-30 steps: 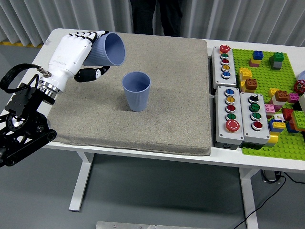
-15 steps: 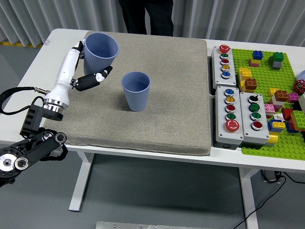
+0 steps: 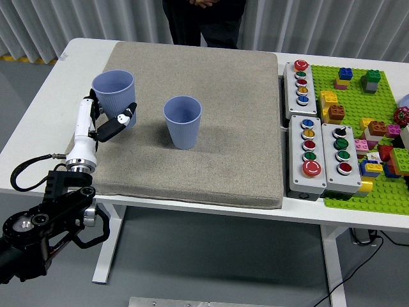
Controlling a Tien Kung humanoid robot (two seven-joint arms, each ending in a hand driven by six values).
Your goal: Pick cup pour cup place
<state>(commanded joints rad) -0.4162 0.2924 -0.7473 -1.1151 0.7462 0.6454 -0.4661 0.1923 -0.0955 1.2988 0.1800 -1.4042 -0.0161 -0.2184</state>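
Head view: the held cup [image 3: 114,96] is gripped by the left hand [image 3: 101,123], whose fingers are wrapped around the lower wall from the near-left side, with the thumb [image 3: 119,123] laid against the front. The cup stands upright, its long axis vertical and its mouth upward, at the left edge of the grey mat [image 3: 243,128]. Whether its base already rests on the mat cannot be told, since the hand hides it. The coming move is judged to turn on this: the cup lies directly above and beyond the hand, so a release would call for the fingers to be opened and drawn back toward the near-left, away from the second cup [image 3: 183,121].

The second cup is seen standing upright near the middle of the mat, to the right of the held one and clearly apart from it. Both cups are of the same blue-grey ribbed plastic, tapering toward the base; nothing can be made out inside either.

The right arm is not seen. A person [image 3: 203,22] in dark clothing stands at the far side of the table [image 3: 48,89], with hands off the table.
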